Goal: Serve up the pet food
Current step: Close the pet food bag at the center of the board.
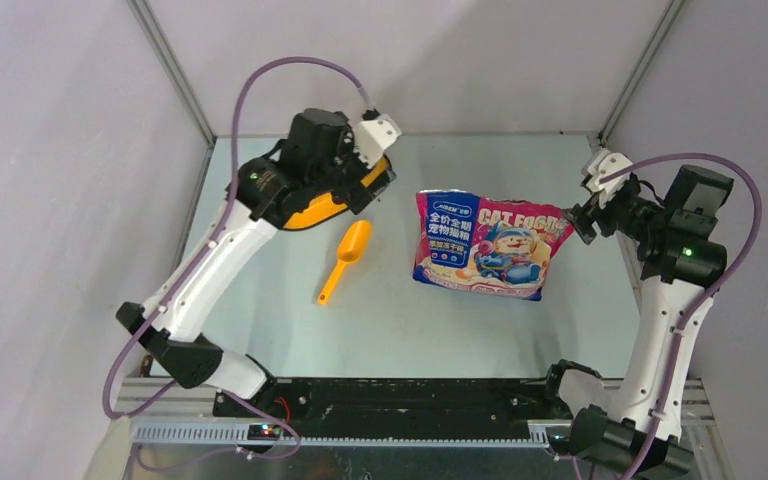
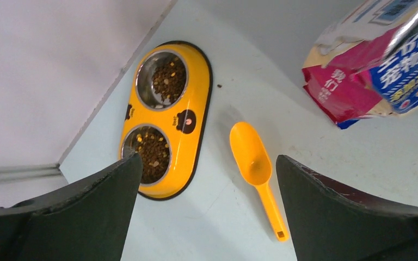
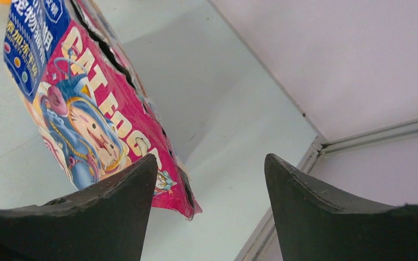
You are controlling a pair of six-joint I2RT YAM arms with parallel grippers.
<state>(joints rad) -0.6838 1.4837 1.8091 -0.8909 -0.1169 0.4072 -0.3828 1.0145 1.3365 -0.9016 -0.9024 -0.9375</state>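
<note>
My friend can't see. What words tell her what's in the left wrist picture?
A yellow double feeder sits on the pale table, brown kibble in both steel bowls. An empty orange scoop lies beside it, a pink-and-blue food pouch is top right, and the open left claw frames the bottom.

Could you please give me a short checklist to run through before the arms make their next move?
1. Both bowls of the feeder hold kibble: ok.
2. Scoop lies empty on the table, beside the feeder: ok.
3. Left gripper open, nothing between its fingers: ok.
4. Right gripper open and empty: ok.
5. Right gripper apart from the pouch: cannot tell; the pouch sits right by one finger.
6. No food spilled on the table: not ok, one stray pellet lies just past the feeder.
</note>
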